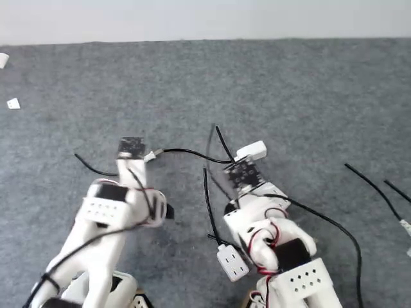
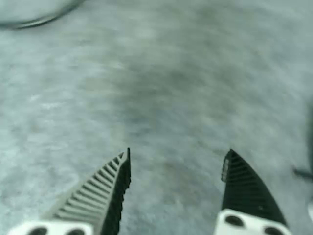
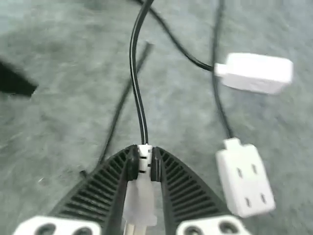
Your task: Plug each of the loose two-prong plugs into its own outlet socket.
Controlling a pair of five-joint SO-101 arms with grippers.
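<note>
My right gripper (image 3: 144, 148) is shut on a small white two-prong plug (image 3: 139, 196), whose black cable (image 3: 137, 83) runs away from the fingers. Close beside it lies a white outlet block (image 3: 244, 181) with slots facing up. Farther off lies a second white block (image 3: 254, 72) on a cable. From above, this gripper (image 1: 243, 171) sits next to a white block (image 1: 252, 151), and another outlet (image 1: 232, 262) lies beside the arm. My left gripper (image 2: 179, 150) is open over bare carpet. From above, it (image 1: 131, 148) hangs on the near side of a loose white plug (image 1: 152, 155).
Grey carpet (image 1: 302, 90) covers the table. Black cables (image 1: 209, 192) cross between the arms, and more loose cables (image 1: 372, 186) trail at the right edge. Small white scraps (image 1: 13, 103) lie at the far left. The back half of the carpet is open.
</note>
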